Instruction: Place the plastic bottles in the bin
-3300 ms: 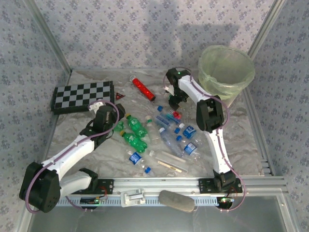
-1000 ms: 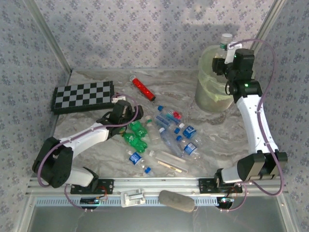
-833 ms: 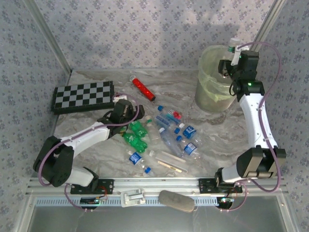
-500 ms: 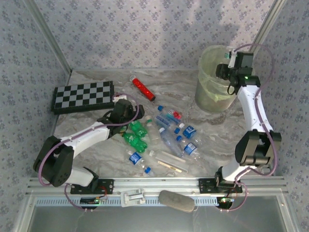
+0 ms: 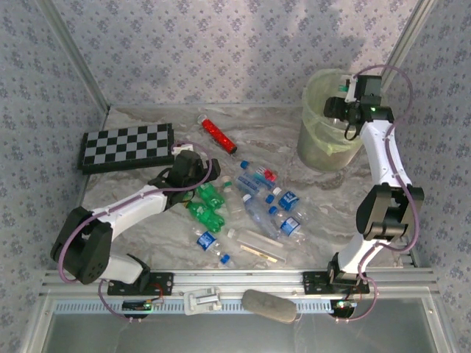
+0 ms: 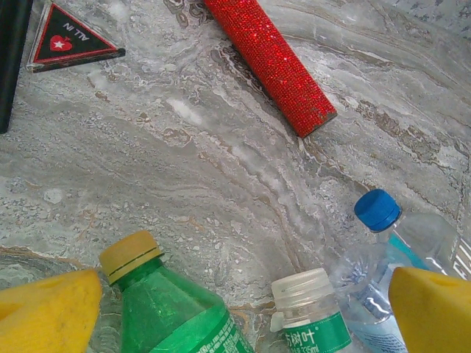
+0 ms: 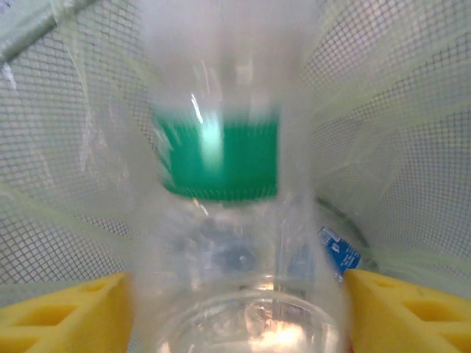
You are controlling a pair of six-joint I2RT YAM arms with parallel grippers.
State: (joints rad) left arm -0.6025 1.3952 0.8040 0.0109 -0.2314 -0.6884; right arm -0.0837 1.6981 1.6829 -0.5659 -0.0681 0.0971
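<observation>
Right claw is hanging released over the bin; a blurred, green-labelled bottle is showing directly between its parted fingers.

Down among the scattered bottles seconds ago, the right gripper has swung up over the mouth of the bin. A clear bottle with a green label, lately held cap-up above the rim, now blurs between its parted fingers inside the bin. The left gripper has slid right to the green bottles.
</observation>
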